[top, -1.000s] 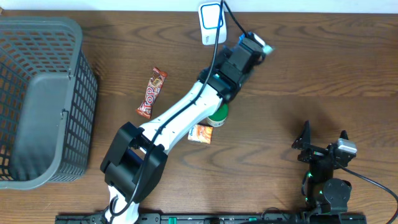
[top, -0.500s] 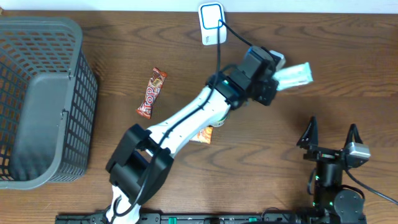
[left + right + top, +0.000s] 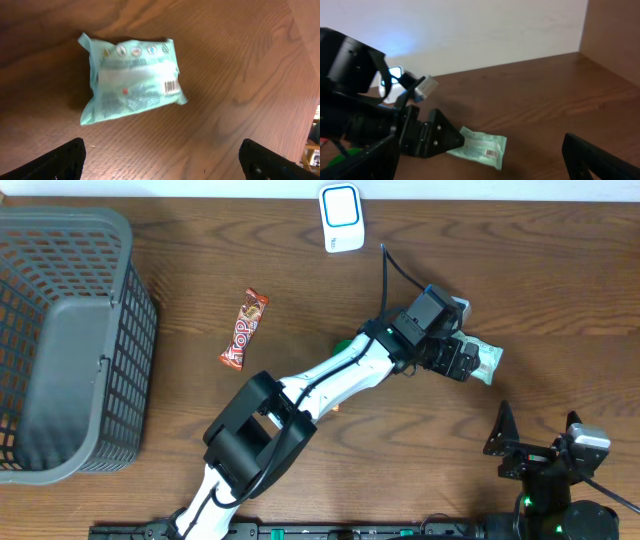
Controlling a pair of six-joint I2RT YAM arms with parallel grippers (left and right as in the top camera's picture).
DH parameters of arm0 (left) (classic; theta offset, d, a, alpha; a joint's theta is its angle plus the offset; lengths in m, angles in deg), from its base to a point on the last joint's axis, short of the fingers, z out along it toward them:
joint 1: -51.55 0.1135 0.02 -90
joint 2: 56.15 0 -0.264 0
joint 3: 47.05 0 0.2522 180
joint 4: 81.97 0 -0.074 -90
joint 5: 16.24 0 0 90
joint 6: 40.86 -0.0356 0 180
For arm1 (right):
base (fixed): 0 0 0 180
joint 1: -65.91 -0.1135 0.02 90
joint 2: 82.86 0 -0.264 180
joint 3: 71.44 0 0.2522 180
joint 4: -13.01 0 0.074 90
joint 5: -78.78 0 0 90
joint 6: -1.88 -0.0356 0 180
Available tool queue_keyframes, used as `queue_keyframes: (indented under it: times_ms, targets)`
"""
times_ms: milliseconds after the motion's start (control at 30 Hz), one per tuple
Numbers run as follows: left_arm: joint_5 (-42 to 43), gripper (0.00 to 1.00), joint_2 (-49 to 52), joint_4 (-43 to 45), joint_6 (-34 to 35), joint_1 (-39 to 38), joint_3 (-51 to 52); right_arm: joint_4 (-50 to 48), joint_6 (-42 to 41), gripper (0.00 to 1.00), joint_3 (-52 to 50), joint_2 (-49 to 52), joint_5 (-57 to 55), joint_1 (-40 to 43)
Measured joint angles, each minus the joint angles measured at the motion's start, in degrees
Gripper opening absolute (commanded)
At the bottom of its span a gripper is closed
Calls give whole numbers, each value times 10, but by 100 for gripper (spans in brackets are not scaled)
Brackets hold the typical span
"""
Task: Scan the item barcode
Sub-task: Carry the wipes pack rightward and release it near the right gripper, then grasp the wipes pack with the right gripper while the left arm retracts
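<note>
The item is a mint-green soft packet (image 3: 486, 361) lying flat on the wooden table right of centre. Its barcode (image 3: 171, 86) faces up near one corner, and the right wrist view shows that barcode (image 3: 492, 152) too. My left gripper (image 3: 458, 360) hovers just above the packet (image 3: 131, 80). It is open, and its black fingertips (image 3: 67, 159) stand wide apart with only bare wood between them. My right gripper (image 3: 540, 432) is open at the front right, clear of the packet (image 3: 481, 145). The white scanner (image 3: 341, 218) stands at the back edge.
A grey mesh basket (image 3: 60, 340) fills the left side. A red-brown candy bar (image 3: 245, 330) lies left of centre. A green item (image 3: 343, 345) shows partly from under the left arm, whose long white links cross the middle of the table.
The left arm swung away from the scanner to the right and forward, carrying the packet. Its jaws have opened and the packet now lies on the table. The right gripper has shifted slightly forward.
</note>
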Motion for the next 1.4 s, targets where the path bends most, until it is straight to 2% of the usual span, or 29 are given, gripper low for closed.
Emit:
queue_keyframes:
  times_ms: [167, 400, 500, 633, 800, 933, 1033, 1200, 1400]
  targets:
    - [-17, 98, -46, -24, -32, 23, 0, -17, -22, 99, 2, 0, 39, 0]
    - [-124, 98, -221, -87, -95, 95, 0, -23, -50, 99, 3, 30, 83, 0]
    - [-164, 98, -293, -96, -113, 132, 0, -35, -76, 99, 9, 134, 83, 0]
    - [-191, 98, -364, -121, -130, 180, 0, -26, -102, 99, 51, 357, 85, 0]
    - [-249, 98, -428, -178, -139, 239, 0, 93, -97, 99, 200, 628, 125, 0]
    - [-296, 98, -456, -221, -140, 283, 0, 116, -77, 99, 306, 779, 188, 0]
    - [-314, 98, -459, -256, -141, 307, 0, 117, -85, 99, 351, 853, 187, 0]
    - [-325, 98, -455, -274, -141, 325, 0, 156, -147, 99, 417, 951, 126, 0]
    - [-332, 98, -455, -285, -141, 327, 0, 160, -177, 99, 485, 1017, 96, 0]
